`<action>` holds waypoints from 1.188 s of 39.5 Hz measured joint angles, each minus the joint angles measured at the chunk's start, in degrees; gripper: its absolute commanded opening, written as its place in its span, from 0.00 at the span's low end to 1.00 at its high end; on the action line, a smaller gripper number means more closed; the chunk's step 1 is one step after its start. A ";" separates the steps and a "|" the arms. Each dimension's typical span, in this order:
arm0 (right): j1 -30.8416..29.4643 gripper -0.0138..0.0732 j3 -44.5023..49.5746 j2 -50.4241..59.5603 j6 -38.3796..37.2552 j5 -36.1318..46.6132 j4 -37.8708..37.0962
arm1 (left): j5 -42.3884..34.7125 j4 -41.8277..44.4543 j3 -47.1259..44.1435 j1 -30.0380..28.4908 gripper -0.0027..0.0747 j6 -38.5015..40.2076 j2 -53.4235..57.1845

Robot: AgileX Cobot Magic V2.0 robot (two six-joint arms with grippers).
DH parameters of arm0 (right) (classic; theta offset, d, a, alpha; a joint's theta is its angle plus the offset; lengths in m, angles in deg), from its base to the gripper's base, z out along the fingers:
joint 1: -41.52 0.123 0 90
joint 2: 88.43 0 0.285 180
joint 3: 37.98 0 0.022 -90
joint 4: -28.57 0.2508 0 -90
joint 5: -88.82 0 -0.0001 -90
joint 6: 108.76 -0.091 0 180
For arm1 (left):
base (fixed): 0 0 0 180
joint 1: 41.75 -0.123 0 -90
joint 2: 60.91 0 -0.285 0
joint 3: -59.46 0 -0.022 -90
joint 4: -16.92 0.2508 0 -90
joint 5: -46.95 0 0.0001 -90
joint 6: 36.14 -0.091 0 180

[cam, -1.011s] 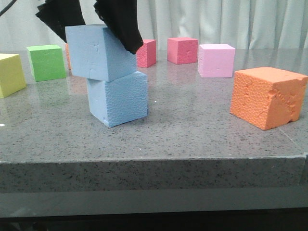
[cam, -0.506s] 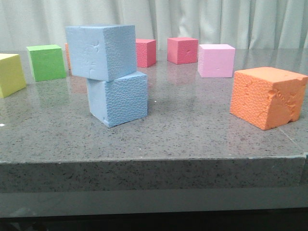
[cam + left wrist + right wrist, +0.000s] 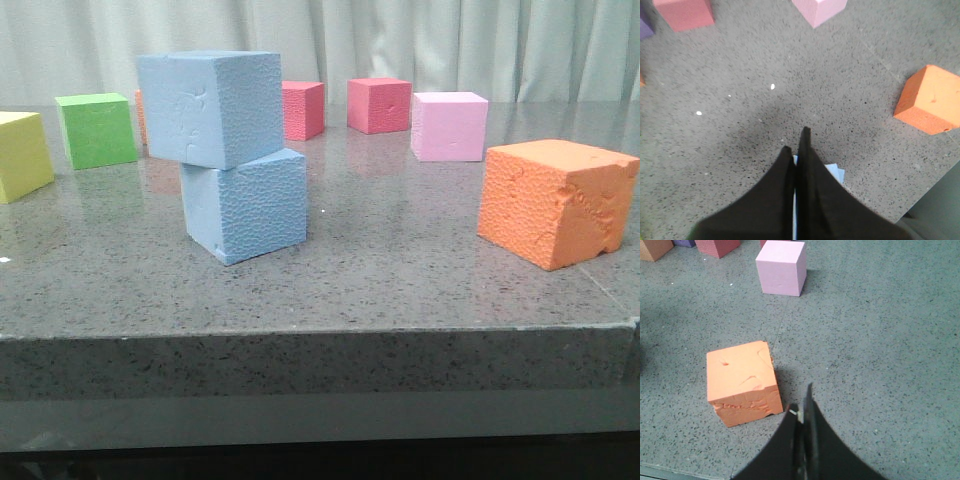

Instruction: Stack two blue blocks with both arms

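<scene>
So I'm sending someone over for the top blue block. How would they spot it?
On the grey table, left of centre, two pale blue cubes are stacked. It is the upper blue block, sitting twisted and overhanging the lower blue block, with one smoother, dented face.

Soft, even room light, no hard glare.
The polished tabletop shows faint reflections and soft shadows under the cubes; the dark fingers look slightly blurred.

Upper block sits on lower block, offset left.
</scene>
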 measured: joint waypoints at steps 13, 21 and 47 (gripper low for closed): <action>0.00 0.09 0.00 0.00 0.00 0.00 0.00 | -1.03 0.68 -17.57 0.00 0.01 0.00 15.16; 0.00 0.09 0.00 0.00 0.00 0.00 0.00 | -14.79 2.23 -36.17 0.00 0.01 0.00 30.13; 0.00 0.09 0.00 0.00 0.00 -0.04 0.01 | -42.25 2.50 -64.52 0.00 0.01 0.00 65.35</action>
